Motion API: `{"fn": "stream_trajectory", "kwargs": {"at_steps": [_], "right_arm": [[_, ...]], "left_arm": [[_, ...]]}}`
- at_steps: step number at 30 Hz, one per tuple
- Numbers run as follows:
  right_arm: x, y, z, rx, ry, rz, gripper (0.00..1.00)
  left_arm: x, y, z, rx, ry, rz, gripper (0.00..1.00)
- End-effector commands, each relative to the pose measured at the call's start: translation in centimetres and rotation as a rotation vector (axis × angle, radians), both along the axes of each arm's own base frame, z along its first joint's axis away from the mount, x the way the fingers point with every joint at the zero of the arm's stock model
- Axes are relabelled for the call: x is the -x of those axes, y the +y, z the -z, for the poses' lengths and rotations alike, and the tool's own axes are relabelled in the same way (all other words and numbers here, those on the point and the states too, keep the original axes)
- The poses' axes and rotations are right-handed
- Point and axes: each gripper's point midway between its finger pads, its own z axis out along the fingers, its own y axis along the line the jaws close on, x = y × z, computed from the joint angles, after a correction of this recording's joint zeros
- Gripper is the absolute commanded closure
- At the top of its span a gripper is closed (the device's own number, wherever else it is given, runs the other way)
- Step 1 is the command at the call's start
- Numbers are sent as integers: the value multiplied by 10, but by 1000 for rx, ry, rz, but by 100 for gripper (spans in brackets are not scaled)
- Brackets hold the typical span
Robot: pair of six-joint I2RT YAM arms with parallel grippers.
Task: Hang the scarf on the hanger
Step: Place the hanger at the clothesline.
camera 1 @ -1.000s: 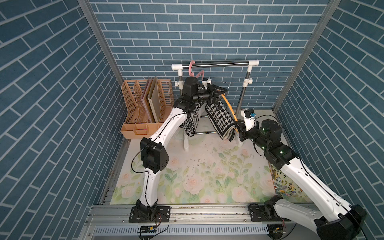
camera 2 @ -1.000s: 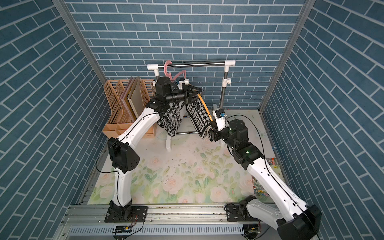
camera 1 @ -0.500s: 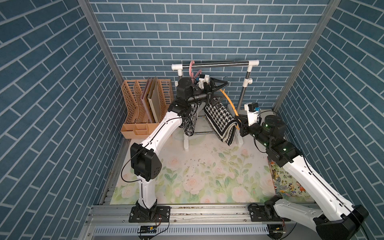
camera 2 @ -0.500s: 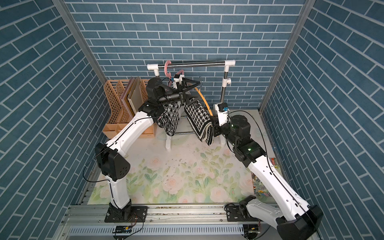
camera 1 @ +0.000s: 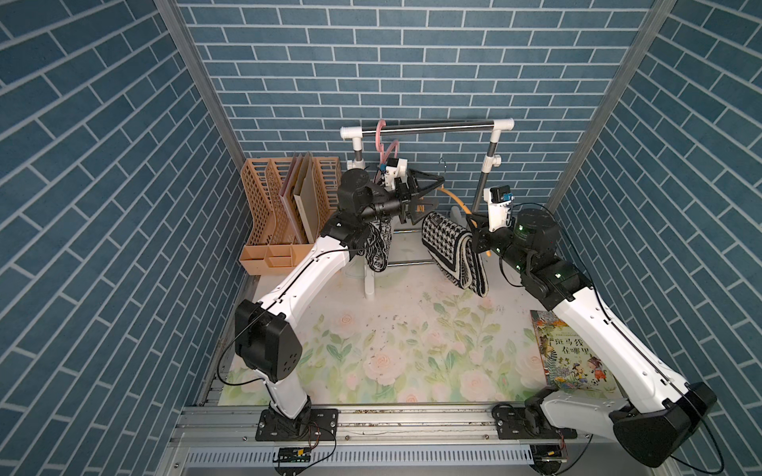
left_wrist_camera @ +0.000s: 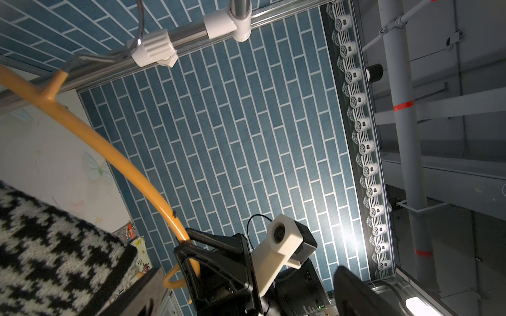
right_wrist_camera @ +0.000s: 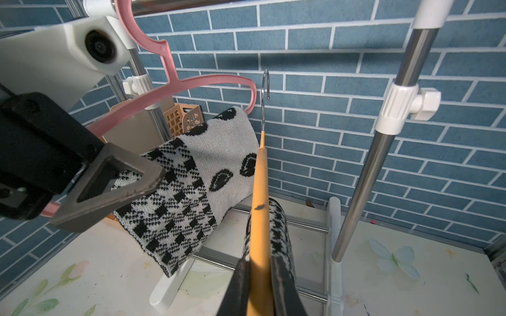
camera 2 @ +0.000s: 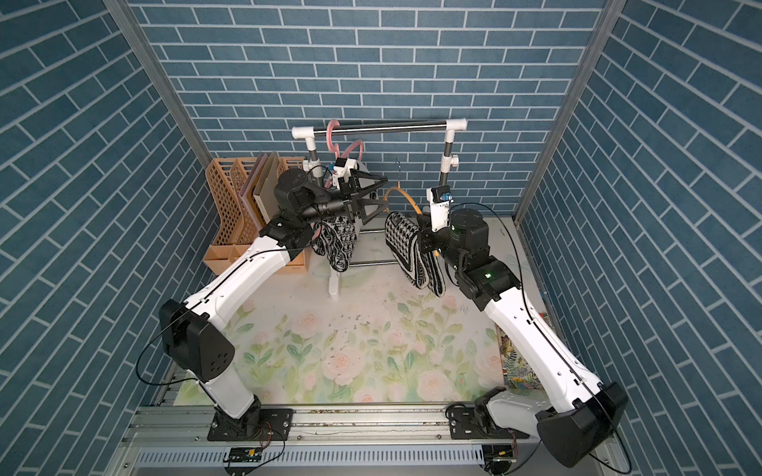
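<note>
Though only partly open earlier, left claw now wide.

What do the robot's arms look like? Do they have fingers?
The left arm and right arm are white tubes with black joints and thin black cables. The left gripper and right gripper each have two black, triangle-shaped fingers and a white camera block. Green lights glow on the right arm.

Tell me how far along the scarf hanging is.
Done: the scarf is draped over the orange hanger, and the left gripper is open, holding nothing. In hand: the right gripper clamps the hanger. Left: its hook is not yet on the rail.
</note>
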Motion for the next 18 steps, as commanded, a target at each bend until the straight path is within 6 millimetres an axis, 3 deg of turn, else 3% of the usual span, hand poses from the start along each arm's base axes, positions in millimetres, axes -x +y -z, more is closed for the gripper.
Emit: {"fn": "stream_trajectory", "kwargs": {"at_steps": [1,6,18], "right_arm": [[4,-4,-51,-90,-120,10,100],[13,-8,-41,-111,-128,5,100],[40,-29,-76,-217,-289,21,100]], "left_arm": [[15,6,-7,-3,-64,13,0],[21,10,-3,-18,-70,4,1],[52,20,-18,-33,-165,43,0]]}}
